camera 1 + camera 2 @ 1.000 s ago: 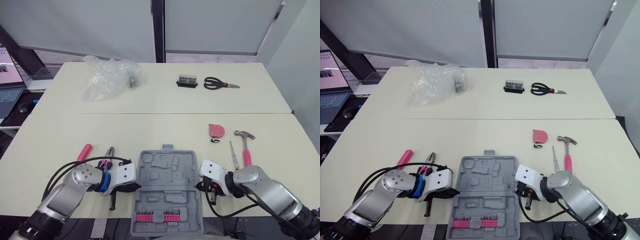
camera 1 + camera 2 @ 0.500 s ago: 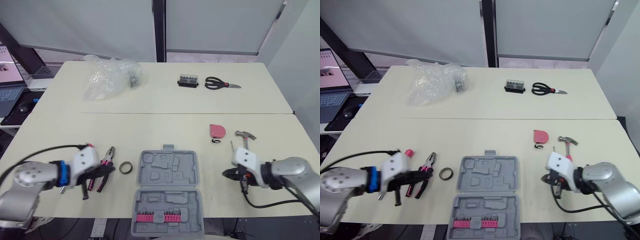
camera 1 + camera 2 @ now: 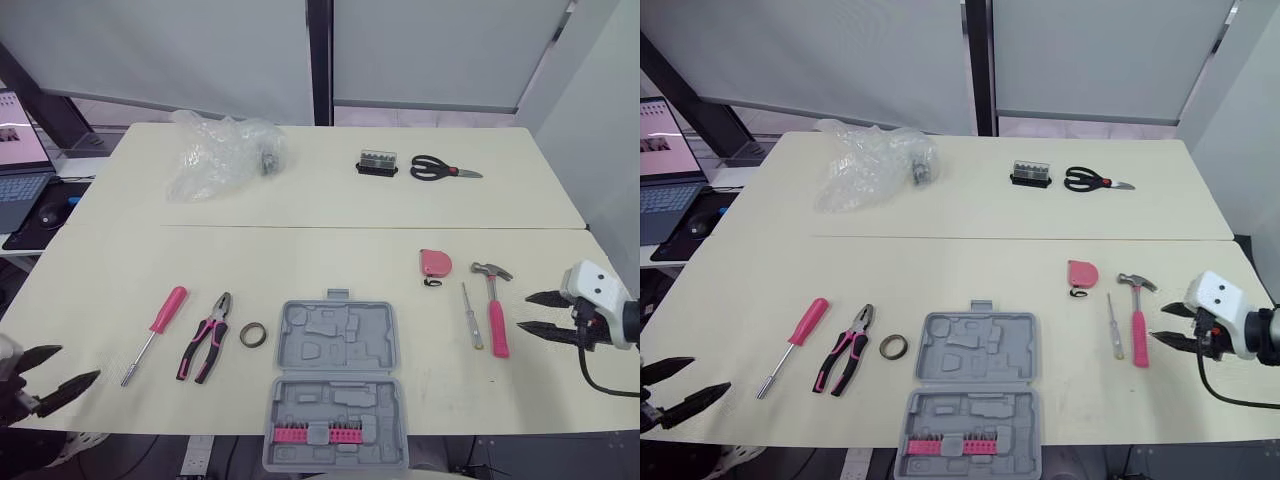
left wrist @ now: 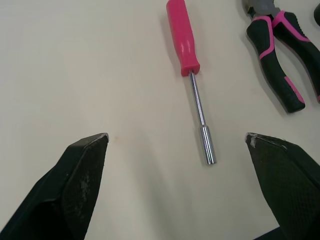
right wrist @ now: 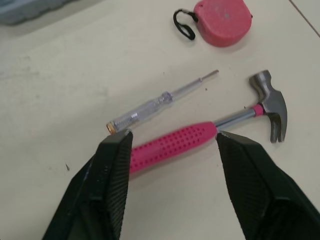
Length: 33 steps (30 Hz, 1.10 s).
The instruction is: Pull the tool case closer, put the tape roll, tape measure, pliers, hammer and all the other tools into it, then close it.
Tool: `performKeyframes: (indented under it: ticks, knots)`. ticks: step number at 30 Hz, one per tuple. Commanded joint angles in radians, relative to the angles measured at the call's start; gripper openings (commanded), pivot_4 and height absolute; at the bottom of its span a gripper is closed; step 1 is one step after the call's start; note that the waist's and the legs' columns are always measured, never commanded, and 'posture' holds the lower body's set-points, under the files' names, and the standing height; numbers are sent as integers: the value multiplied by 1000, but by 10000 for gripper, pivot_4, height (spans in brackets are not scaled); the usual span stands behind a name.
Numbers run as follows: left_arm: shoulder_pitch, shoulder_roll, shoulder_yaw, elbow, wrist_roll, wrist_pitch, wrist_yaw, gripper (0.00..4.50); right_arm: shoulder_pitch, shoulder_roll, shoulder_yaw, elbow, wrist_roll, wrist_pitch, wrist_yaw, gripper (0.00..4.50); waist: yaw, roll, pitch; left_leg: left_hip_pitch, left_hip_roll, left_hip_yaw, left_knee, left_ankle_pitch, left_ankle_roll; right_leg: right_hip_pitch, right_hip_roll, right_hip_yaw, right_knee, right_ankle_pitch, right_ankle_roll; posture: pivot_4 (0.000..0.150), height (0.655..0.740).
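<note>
Head camera first, and we have the tool case (image 3: pixel 335 385) lying open at the near edge of the bench (image 3: pixel 300 250), with a row of pink bits in its near half. Just beside the case on the left sits the tape roll (image 3: pixel 252 335), then the pliers (image 3: pixel 205 338), then the pink-handled driver (image 3: pixel 158 328).

Over on the right we spot the tape measure (image 3: pixel 434 263). Nearer us, the tester screwdriver (image 3: pixel 469 315) and the hammer (image 3: pixel 493 305) lie side by side. On the far half of the bench are the scissors (image 3: pixel 440 167), a black bit holder (image 3: pixel 376 163) and a crumpled plastic bag (image 3: pixel 215 155). A laptop (image 3: pixel 15 160) sits off to the far left.

The left claw (image 3: pixel 68 364) hangs at the near left corner, spread wide and empty, well apart from the driver. The right claw (image 3: pixel 524 312) is at the right edge, also gaping wide with nothing in it. It points at the hammer's handle, near it but not touching.

Now the left wrist camera. We look out between two black fingers (image 4: pixel 82 170) held far apart. The pink-handled driver lies flat on the bench ahead, its metal shaft toward us, and the pliers' handles are off to one side.

And the right wrist camera. The fingers here are splayed wide too, and the hammer's pink handle lies across the gap between them on the bench. The tester screwdriver lies just beside it, and the tape measure with its black loop lies beyond.
</note>
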Motion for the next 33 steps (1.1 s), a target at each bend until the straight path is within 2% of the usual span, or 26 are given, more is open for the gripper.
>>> performKeyframes:
  ticks: [1,2,10,13,20,24,28,31,33]
  knots:
    - [12,10,37,-17,-20,-17,-3,45000,-6,-26,-46,14,11,-38,30,41291,0,0,0,0,0,0,0,0,0,0,0,0,0,0,0,1500,7400]
    - [14,10,36,-20,-21,-14,-2,45000,-6,-28,-48,19,12,-44,35,44832,0,0,0,0,0,0,0,0,0,0,0,0,0,0,0,1500,7400]
    - [-8,28,19,-35,-19,-2,-1,45000,-14,-16,-51,46,-2,-102,23,44832,-1,0,0,0,0,0,0,0,0,0,0,1,0,0,0,1500,7400]
    - [-8,30,-19,-131,-21,24,-19,45000,-2,4,-53,17,6,-125,11,44832,-2,0,0,0,0,1,0,0,0,0,0,1,0,0,0,1500,7400]
    - [-49,11,-224,-446,-19,89,-24,45000,-23,79,35,-239,111,-53,19,44832,3,0,0,1,0,0,0,0,0,2,0,0,0,0,0,1500,7400]
    - [-107,2,-319,-506,-14,91,-22,45000,-92,138,139,-404,170,29,-13,44832,-3,0,0,1,0,0,0,0,0,2,0,1,0,0,0,1500,7400]
    - [-148,-1,-400,-504,-1,45,-61,45000,-161,183,221,-462,189,80,-32,44832,-3,0,0,1,0,-1,0,0,0,2,1,0,0,0,0,1500,7400]
    - [-177,0,-459,-496,9,10,-93,38981,-197,204,253,-463,188,98,-45,45000,3,0,0,0,0,-1,1,0,0,2,1,0,0,0,0,1500,7400]
    - [-201,2,-495,-481,27,-15,-105,32525,-208,212,265,-461,185,104,-52,45000,4,0,0,1,0,-1,1,0,0,2,1,0,0,0,0,1500,7400]
